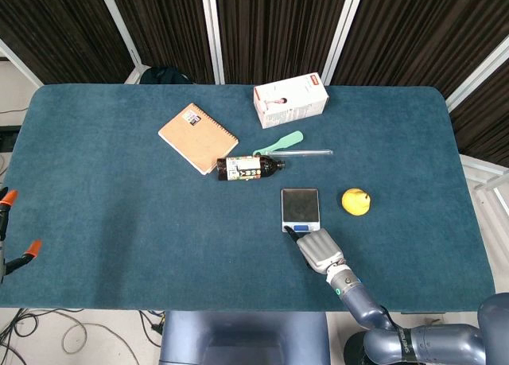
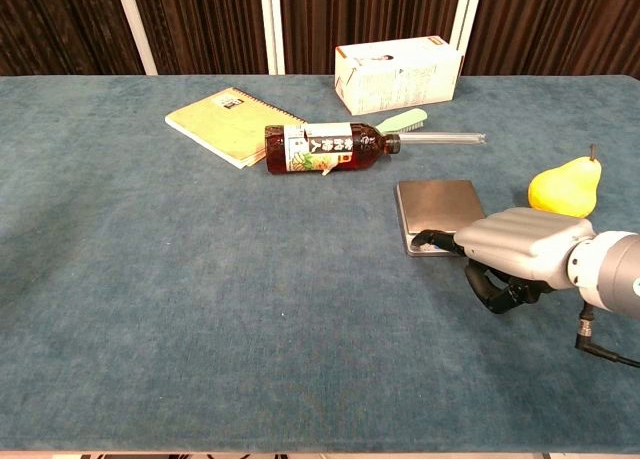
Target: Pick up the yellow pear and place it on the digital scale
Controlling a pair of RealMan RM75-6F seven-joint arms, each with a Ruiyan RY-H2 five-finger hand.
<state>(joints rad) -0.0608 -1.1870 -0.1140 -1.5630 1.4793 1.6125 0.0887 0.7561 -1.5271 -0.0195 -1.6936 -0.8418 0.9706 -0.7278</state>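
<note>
The yellow pear [image 1: 355,201] [image 2: 566,186] lies on the blue tabletop just right of the small digital scale [image 1: 300,204] [image 2: 437,204]. Nothing is on the scale's metal plate. My right hand [image 1: 320,250] [image 2: 520,244] sits at the scale's near edge, palm down. One stretched fingertip [image 1: 291,231] [image 2: 428,239] touches the scale's front panel and the other fingers are curled under. It holds nothing and is a short way from the pear. My left hand shows only in the head view.
Behind the scale lie a dark bottle [image 1: 249,168] on its side, a tan notebook [image 1: 197,137], a white box [image 1: 290,99], a green-handled tool [image 1: 280,143] and a clear tube [image 1: 306,152]. My left hand's orange-tipped fingers [image 1: 6,198] stick in at the left edge.
</note>
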